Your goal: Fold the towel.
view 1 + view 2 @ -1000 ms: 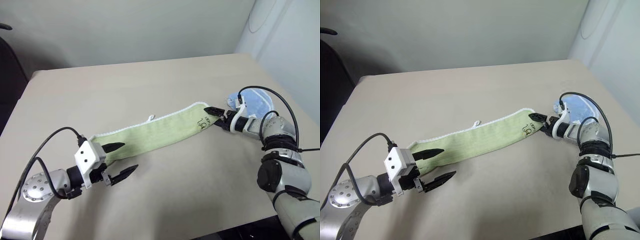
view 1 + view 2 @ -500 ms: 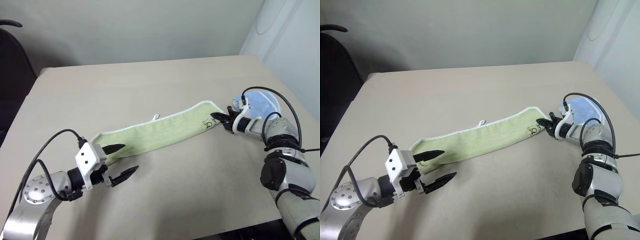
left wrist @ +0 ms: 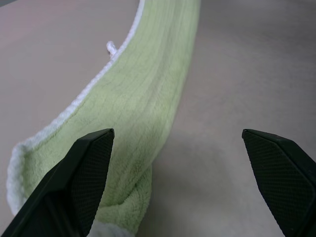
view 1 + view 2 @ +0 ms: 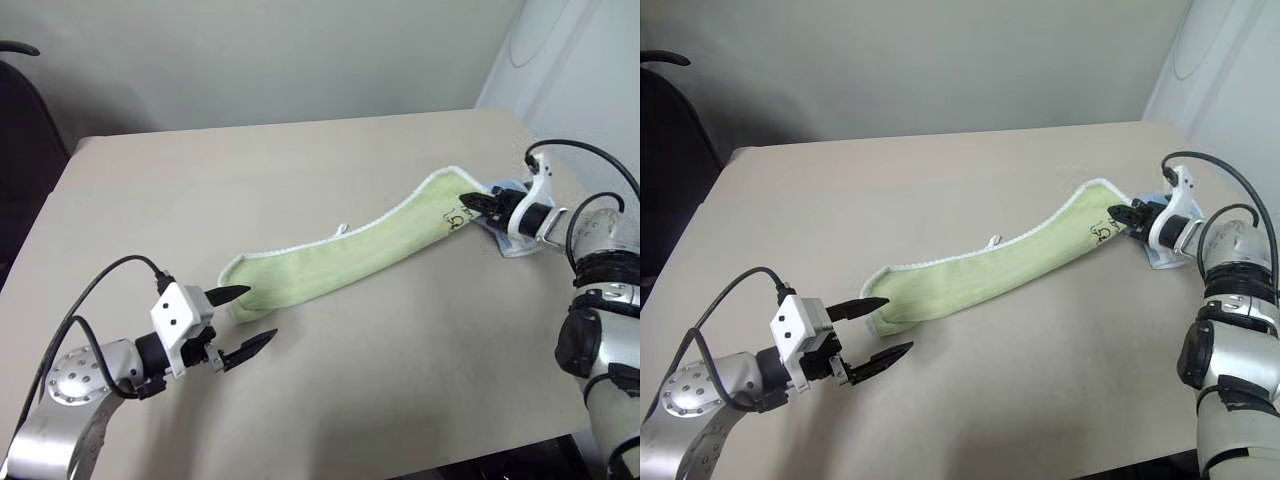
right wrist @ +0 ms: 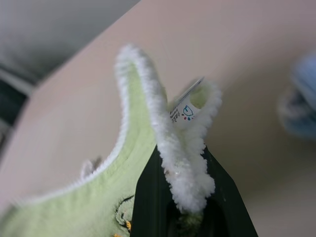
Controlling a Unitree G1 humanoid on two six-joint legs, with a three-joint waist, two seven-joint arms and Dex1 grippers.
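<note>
At the left of the tan table (image 4: 330,160) the left gripper (image 4: 243,320) hangs just above the surface with its two black fingers spread wide and nothing between them — one fingertip (image 4: 238,292) sits at the near end of the towel (image 4: 340,258), the other over bare tabletop beside it. In the left wrist view that end of the light green cloth runs away between the fingers, closer to one of them, its white stitched edging along one side and a small white loop (image 3: 111,48) sticking out from that edge. From there the towel lies as a long narrow folded strip running diagonally across the middle of the table toward the far right, flat for most of its length. Its right end bends upward off the table, with the small dark embroidered mark (image 4: 455,216) close to that corner. There the right gripper (image 4: 478,203) is clamped tight on the edging of the corner and holds it raised; the right wrist view shows the fluffy white edge pinched between the two black fingers, with a small printed label (image 5: 183,110) peeking out of the fold. Just behind and under that gripper a pale blue cloth (image 4: 500,242) lies on the table near the right edge, partly hidden by the wrist.
</note>
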